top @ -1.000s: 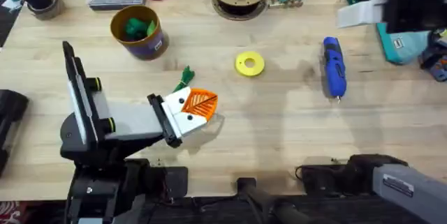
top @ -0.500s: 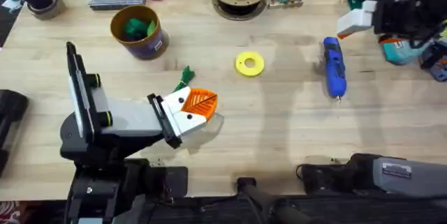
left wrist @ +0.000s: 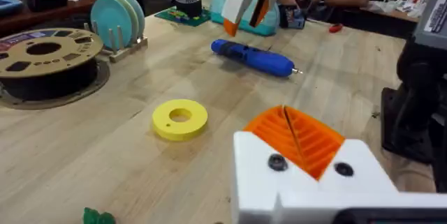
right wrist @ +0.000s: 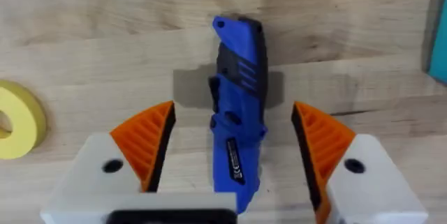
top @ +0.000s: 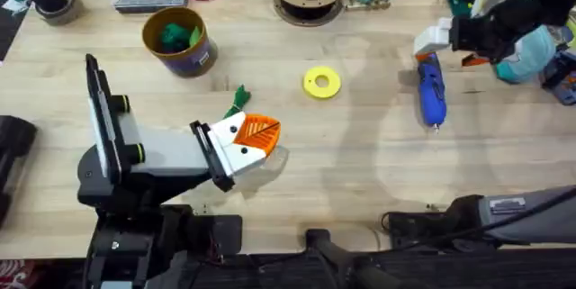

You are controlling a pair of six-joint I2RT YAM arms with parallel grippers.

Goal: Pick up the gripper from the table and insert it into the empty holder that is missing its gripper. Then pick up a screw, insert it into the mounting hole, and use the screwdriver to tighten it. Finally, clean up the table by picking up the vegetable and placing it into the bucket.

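Right gripper [right wrist: 234, 158] spread wide, pads straddling the screwdriver [top: 430, 89], which lies flat on the table [top: 360, 172], far right. Rigid smooth plastic cylinder – likely to roll or slip. Grip mid-barrel, across its width. Left gripper [top: 258, 136] clenched, both orange pads together.

right gripper [top: 430, 40] | moved left, now over screwdriver [top: 431, 87] | fingers spread

The right pincer [right wrist: 234, 158] hangs with fingers spread wide; the left pincer [top: 255, 140] rests closed.
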